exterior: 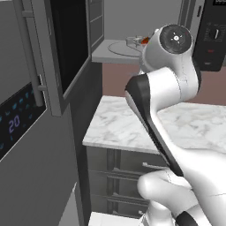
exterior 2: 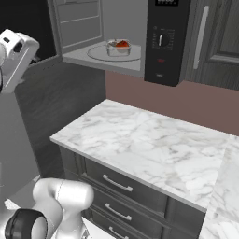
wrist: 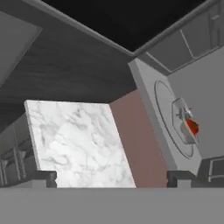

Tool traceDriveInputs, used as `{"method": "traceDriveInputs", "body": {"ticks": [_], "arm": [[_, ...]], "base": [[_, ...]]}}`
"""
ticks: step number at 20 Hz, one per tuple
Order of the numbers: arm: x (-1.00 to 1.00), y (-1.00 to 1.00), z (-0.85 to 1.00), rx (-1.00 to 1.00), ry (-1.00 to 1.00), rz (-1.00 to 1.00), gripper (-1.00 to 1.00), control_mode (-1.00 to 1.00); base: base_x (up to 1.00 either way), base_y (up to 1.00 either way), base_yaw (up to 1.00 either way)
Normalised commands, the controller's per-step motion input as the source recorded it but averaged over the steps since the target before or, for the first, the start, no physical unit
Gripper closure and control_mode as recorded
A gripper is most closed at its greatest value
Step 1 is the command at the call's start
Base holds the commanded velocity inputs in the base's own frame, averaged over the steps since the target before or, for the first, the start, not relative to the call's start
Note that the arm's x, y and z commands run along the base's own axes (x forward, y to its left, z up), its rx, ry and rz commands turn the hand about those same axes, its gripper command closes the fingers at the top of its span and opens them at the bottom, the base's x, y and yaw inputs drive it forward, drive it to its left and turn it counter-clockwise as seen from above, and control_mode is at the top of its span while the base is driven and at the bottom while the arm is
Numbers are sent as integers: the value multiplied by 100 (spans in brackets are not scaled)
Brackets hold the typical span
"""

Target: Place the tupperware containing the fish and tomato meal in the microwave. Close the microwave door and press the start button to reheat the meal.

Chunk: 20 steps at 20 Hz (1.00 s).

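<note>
From my station, the tupperware [exterior 2: 118, 48] sits on the round turntable inside the microwave [exterior 2: 163, 42], with the fish and tomato meal [exterior 2: 122, 45] in it; the red tomato piece shows plainly. Placement looks done; I judge closing as the step in hand. The microwave door [exterior: 66, 48] stands swung open to the left, its dark window edge-on toward the base. The end effector [wrist: 113, 178] is empty, its fingertips spread wide, hanging out over the marble desk [exterior 2: 154, 144], well apart from the cavity. The door lies up and left of it, so the coming push must come from the door's outer side. The hand view shows tupperware and turntable tilted; both base views give the control panel [exterior 2: 161, 39] with its knob.
</note>
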Motion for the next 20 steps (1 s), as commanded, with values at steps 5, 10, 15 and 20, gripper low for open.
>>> {"method": "traceDriveInputs", "body": {"ticks": [5,10,15,20], "arm": [[-26,83,8,-29,0,19,-100,-100],[-44,70,10,-22,0,12,-100,-100],[-58,55,10,-13,0,8,-100,-100],[-45,57,1,-7,-3,5,-100,-100]], "base": [[0,0,0],[0,0,0],[0,0,0],[0,0,0]]}}
